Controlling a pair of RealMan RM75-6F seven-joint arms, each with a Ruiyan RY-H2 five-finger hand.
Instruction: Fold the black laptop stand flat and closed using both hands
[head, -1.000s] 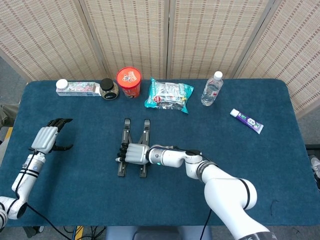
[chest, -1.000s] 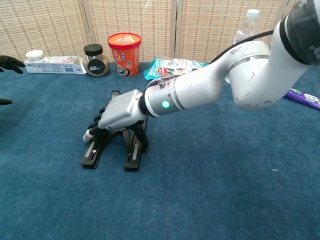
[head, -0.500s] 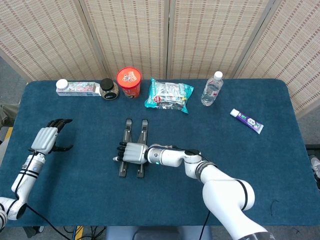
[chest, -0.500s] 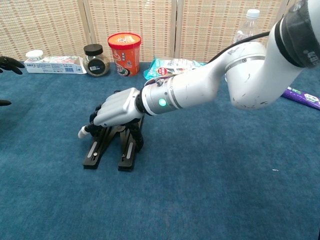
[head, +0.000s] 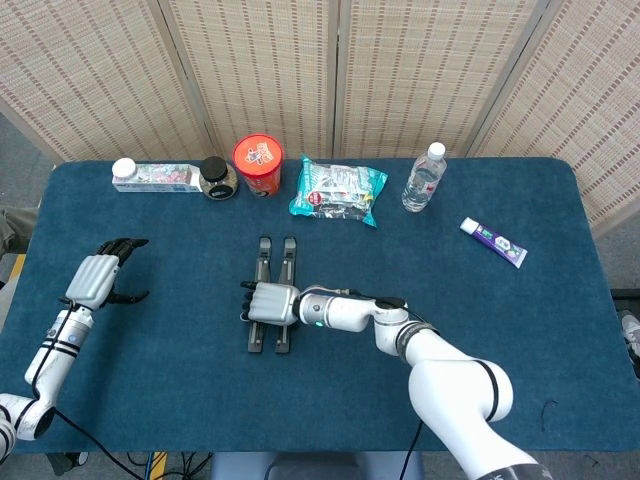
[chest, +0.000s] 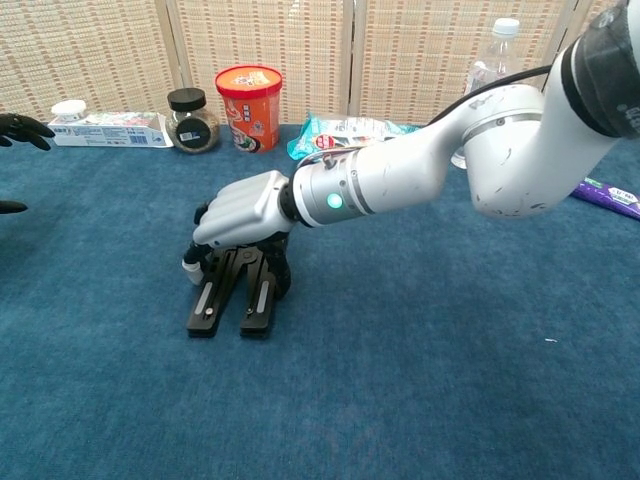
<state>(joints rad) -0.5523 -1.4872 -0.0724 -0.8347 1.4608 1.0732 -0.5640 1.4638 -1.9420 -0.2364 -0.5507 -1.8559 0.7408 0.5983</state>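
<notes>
Lying near the centre of the head view, slightly left of middle, the black laptop stand (head: 274, 296) rests on the blue table (head: 520, 330) with its two bars close together and nearly parallel, running from the upper part toward the lower part of the frame. The right hand (head: 270, 303) sits across the middle of both bars, palm down; in the chest view its fingers (chest: 205, 262) curl down over the left side of the stand and its thumb side closes against the right bar, so the hand grips the stand. The bars' lower ends show free of the hand at centre-left of the chest view. The left hand (head: 98, 274) is at the far left of the head view, well apart from the stand, holding nothing, with its dark fingers spread and extended toward the middle of the table. Along the upper edge of the table stand, from left to right, a white box (head: 150, 177), a small dark jar (head: 217, 179), a red cup (head: 258, 164), a teal snack packet (head: 338, 189) and a clear water bottle (head: 424, 178). A toothpaste tube (head: 493, 241) lies at the right of the frame, well apart from the rest.
</notes>
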